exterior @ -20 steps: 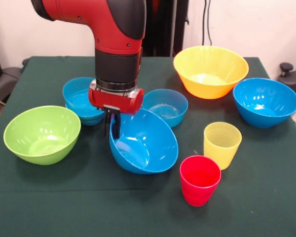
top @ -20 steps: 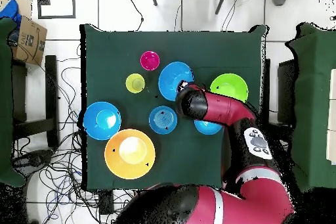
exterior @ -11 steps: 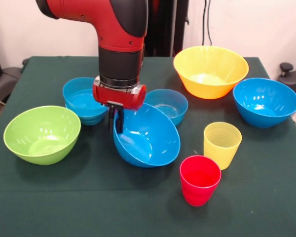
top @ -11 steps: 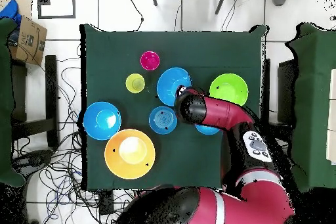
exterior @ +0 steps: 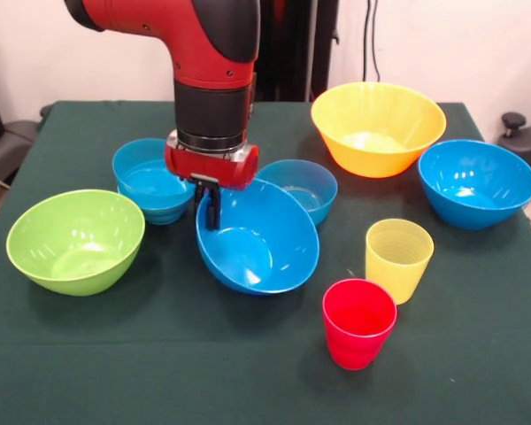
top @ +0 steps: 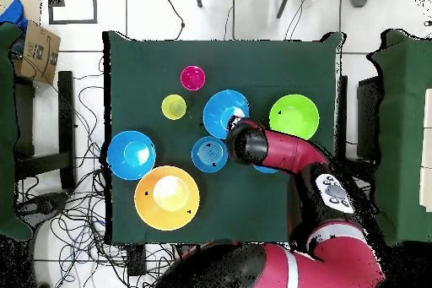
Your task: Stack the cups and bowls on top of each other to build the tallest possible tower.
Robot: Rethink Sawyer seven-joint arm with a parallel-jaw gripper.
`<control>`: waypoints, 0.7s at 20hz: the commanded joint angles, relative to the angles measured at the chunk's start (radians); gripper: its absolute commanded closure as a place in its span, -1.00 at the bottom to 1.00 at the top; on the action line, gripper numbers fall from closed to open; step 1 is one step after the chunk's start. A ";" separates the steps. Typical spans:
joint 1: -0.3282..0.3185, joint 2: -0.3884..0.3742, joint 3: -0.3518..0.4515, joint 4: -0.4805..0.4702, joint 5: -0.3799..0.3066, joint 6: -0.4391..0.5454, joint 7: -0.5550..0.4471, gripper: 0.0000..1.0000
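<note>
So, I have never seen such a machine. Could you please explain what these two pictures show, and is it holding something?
The red and black machine is a robot arm standing at a table covered in green cloth. One picture is taken from across the table, the other from straight above.

On the table lie a green bowl, a big yellow bowl, a large blue bowl at the side, two small blue bowls, a yellow cup and a red cup.

The arm's gripper is closed on the rim of another large blue bowl, which is tilted.
</note>
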 commanded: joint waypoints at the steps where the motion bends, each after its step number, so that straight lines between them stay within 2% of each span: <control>1: -0.014 -0.055 0.084 0.074 0.000 0.152 0.026 1.00; 6: -0.027 -0.119 0.102 0.110 0.016 0.206 0.019 1.00; 14: -0.083 -0.189 0.170 0.158 0.052 0.276 0.001 1.00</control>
